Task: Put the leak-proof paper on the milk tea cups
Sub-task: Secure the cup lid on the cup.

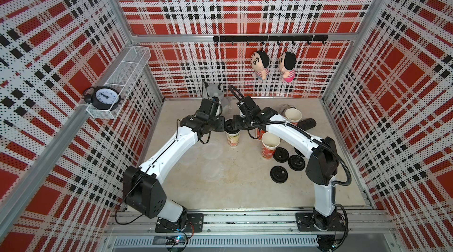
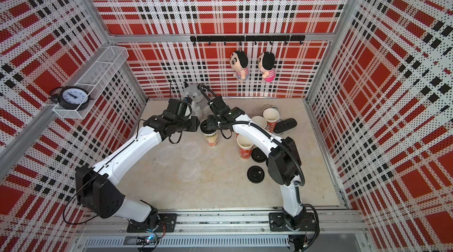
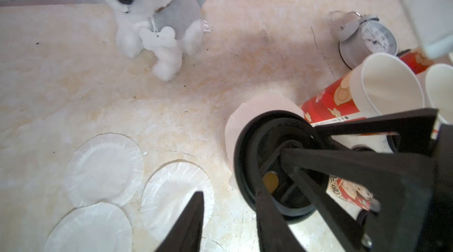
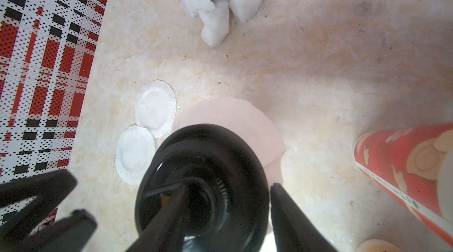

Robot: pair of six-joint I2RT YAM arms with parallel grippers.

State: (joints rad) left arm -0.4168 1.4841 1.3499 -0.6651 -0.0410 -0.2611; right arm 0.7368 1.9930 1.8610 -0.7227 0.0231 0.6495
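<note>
Over cream cup (image 1: 232, 138): right end effector (image 4: 228, 187) pinches black lid (image 4: 208, 145), left end effector (image 1: 221, 123) gaping; press level, keep paper (image 3: 245, 120) centred.

Red cartoon-print cups (image 1: 268, 153), black lids (image 1: 279, 173), whitish translucent papers (image 3: 105, 169), red-black-white plaid walls (image 1: 245, 0).

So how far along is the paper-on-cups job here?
Done: one cup has paper over its mouth. In hand: the right claw holds a black lid on it; the left claw is open beside it. Left: four sheets on the table, three cups visibly uncovered.
</note>
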